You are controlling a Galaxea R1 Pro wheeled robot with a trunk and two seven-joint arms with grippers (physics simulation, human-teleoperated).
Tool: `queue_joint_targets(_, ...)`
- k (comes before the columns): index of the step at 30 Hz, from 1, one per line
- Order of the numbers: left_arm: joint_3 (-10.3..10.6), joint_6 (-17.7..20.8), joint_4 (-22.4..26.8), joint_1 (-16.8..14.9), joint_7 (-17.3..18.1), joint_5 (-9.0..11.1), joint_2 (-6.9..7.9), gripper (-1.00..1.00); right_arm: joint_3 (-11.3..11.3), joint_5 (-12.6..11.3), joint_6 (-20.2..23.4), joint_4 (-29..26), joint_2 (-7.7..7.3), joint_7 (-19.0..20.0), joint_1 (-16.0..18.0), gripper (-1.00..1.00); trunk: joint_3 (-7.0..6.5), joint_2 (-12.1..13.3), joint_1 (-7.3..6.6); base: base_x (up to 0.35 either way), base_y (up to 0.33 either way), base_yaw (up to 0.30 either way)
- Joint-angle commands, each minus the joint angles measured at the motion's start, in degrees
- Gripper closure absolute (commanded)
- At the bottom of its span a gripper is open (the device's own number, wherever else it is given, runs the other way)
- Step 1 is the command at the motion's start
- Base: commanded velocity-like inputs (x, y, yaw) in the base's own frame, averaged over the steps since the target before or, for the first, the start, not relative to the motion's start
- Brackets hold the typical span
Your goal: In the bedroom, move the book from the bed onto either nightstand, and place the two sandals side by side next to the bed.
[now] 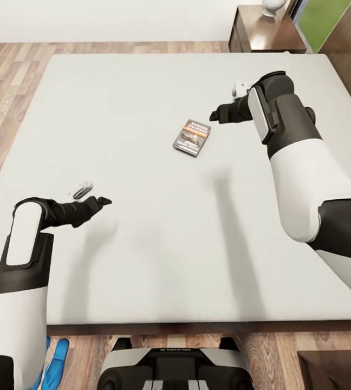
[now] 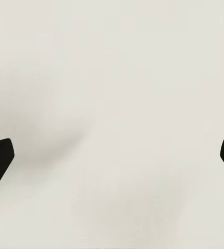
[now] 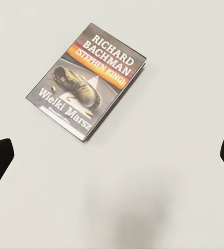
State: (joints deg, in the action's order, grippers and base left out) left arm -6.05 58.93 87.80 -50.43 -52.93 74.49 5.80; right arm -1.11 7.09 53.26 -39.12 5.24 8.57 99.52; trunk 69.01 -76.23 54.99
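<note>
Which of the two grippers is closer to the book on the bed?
The right gripper, hovering open just beside the book. The left gripper is farther off, over bare mattress of the bed.

**Even, soft lighting; shadows faint and diffuse**

The scene is lit brightly and evenly, with no visible lamp and no harsh glare. Pale, blurred shadows are cast on the bed [image 1: 143,108] below and toward the camera from each arm, so light is suggested from above and behind the headboard side. A thin dark shadow is seen along one edge of the book [image 3: 87,82], whose lettering is rendered sharply in the right wrist view but is barely legible in the head view. A soft grey gradient is spread across the mattress in the left wrist view. A mild sheen is shown on the nightstand [image 1: 267,33]. The renders are slightly soft overall, without noticeable edge distortion
</note>
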Motion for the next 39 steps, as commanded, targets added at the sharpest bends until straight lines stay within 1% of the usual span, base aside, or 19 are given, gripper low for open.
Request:
queue_joint_targets(1,-0.1,0.2,-0.4,-0.5,-0.6,0.6,0.06,-1.0,0.0,0.6,0.2,0.0,-0.01,0.5,0.2,-1.0,0.31,-0.4,0.22,0.0,0.0,0.0)
queue_joint_targets(3,-0.1,0.2,-0.7,-1.0,-0.6,0.6,0.17,-1.0,0.0,0.6,0.2,0.0,-0.02,0.5,0.3,-1.0,0.84,-1.2,0.66,0.0,0.0,0.0)
queue_joint_targets(6,-0.2,0.2,-1.3,-2.2,-0.5,0.7,1.02,-1.0,0.0,0.6,0.2,0.1,-0.03,0.5,1.0,-1.0,1.11,-1.2,0.66,0.0,0.0,0.0)
queue_joint_targets(9,-0.2,0.2,-0.7,-2.8,-0.5,2.1,2.03,-1.0,0.0,0.6,0.2,0.9,-0.04,0.5,2.1,-1.0,1.37,-1.2,0.66,0.0,0.0,0.0)
queue_joint_targets(10,-0.2,0.2,-0.7,-2.8,-0.5,2.1,2.03,-1.0,0.0,0.6,0.2,0.9,-0.04,0.5,2.1,-1.0,1.46,-1.2,0.66,0.0,0.0,0.0)
queue_joint_targets(11,-0.2,0.2,0.4,-3.0,-0.5,3.9,2.52,-1.0,0.0,0.6,0.2,2.0,-0.05,0.4,3.1,-1.0,1.55,-1.2,0.66,0.0,0.0,0.0)
queue_joint_targets(12,-0.2,0.2,0.8,-3.1,-0.5,4.7,2.7,-1.0,0.0,0.5,0.2,2.7,-0.03,0.4,3.7,-1.0,1.64,-1.2,0.66,0.0,0.0,0.0)
queue_joint_targets(13,-0.2,0.2,0.8,-3.1,-0.5,4.7,2.7,-1.0,0.0,0.5,0.2,2.7,-0.03,0.4,3.7,-1.0,1.73,-1.2,0.66,0.0,0.0,0.0)
queue_joint_targets(14,-0.2,0.2,1.6,-3.3,-0.6,6.1,2.95,-1.0,0.0,0.5,0.0,4.5,0.0,0.4,4.9,-1.0,1.82,-1.2,0.66,0.0,0.0,0.0)
queue_joint_targets(16,-0.2,0.2,2.1,-3.4,-1.2,7.0,3.04,-1.0,0.0,0.4,-0.5,6.4,0.01,0.4,6.0,-1.0,2.0,-1.2,0.66,0.0,0.0,0.0)
queue_joint_targets(23,-0.3,0.1,2.9,-4.7,-5.8,8.6,2.69,-1.0,0.1,0.4,-3.6,10.5,0.09,-0.5,8.6,-1.0,2.62,-1.2,0.66,0.0,0.0,0.0)
queue_joint_targets(29,-0.1,0.1,2.3,-7.9,-7.1,9.2,2.24,-1.0,0.1,0.1,-4.5,11.5,0.12,-1.6,9.8,-1.0,3.15,-1.2,0.66,0.0,0.0,0.0)
queue_joint_targets(30,-0.1,0.1,2.3,-7.9,-7.1,9.2,2.24,-1.0,0.1,0.1,-4.5,11.5,0.12,-1.6,9.8,-1.0,3.24,-1.2,0.66,0.0,0.0,0.0)
queue_joint_targets(31,0.1,0.1,1.4,-9.5,-7.4,10.0,1.83,-1.0,0.1,0.0,-4.7,11.6,0.12,-1.8,10.0,-1.0,3.33,-1.2,0.66,0.0,0.0,0.0)
queue_joint_targets(32,0.1,0.1,1.4,-9.5,-7.4,10.0,1.83,-1.0,0.1,0.0,-4.7,11.6,0.12,-1.8,10.0,-1.0,3.41,-1.2,0.66,0.0,0.0,0.0)
queue_joint_targets(33,0.1,0.0,0.1,-10.8,-7.6,11.3,1.21,-1.0,0.1,-0.1,-4.8,11.7,0.1,-1.9,10.2,-1.0,3.5,-1.2,0.66,0.0,0.0,0.0)
queue_joint_targets(36,-0.1,0.0,-1.7,-12.1,-7.8,13.2,0.51,-1.0,0.1,-0.1,-4.9,11.7,0.1,-2.0,10.3,-1.0,3.77,-1.2,0.66,0.0,0.0,0.0)
queue_joint_targets(37,-0.1,0.0,-1.7,-12.1,-7.8,13.2,0.51,-1.0,0.1,-0.1,-4.9,11.7,0.1,-2.0,10.3,-1.0,3.86,-1.2,0.66,0.0,0.0,0.0)
queue_joint_targets(39,-0.1,0.0,-2.2,-12.8,-8.1,14.0,0.23,-1.0,0.1,-0.1,-5.0,11.7,0.11,-2.0,10.3,-1.0,4.04,-1.2,0.66,0.0,0.0,0.0)
